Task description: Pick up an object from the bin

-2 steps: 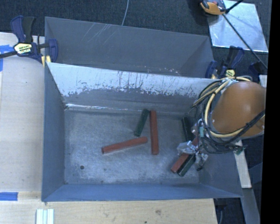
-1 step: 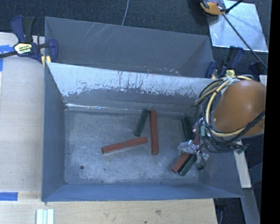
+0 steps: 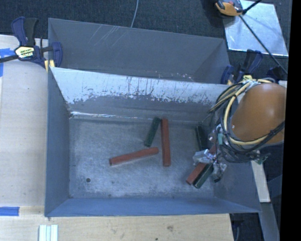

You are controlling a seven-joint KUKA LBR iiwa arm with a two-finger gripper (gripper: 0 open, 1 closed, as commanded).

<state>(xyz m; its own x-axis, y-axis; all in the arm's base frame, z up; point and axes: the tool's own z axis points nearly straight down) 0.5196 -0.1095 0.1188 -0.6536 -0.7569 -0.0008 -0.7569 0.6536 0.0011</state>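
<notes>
Red-brown stick (image 3: 193,176): just under your pincer (image 3: 211,163), w/ dark green stick (image 3: 202,179) alongside.
Pincer grip: can't tell.

The bin (image 3: 55,153) is blue-grey, its floor speckled pale and its back wall streaked with whitish scratches. The red sticks (image 3: 166,142) are a brick red-brown; the dark sticks (image 3: 151,131) look deep green, perhaps nearly black. The cover (image 3: 259,115) is orange, looped by yellow and black cables (image 3: 227,99). The gripper (image 3: 208,163) is silvery.
</notes>
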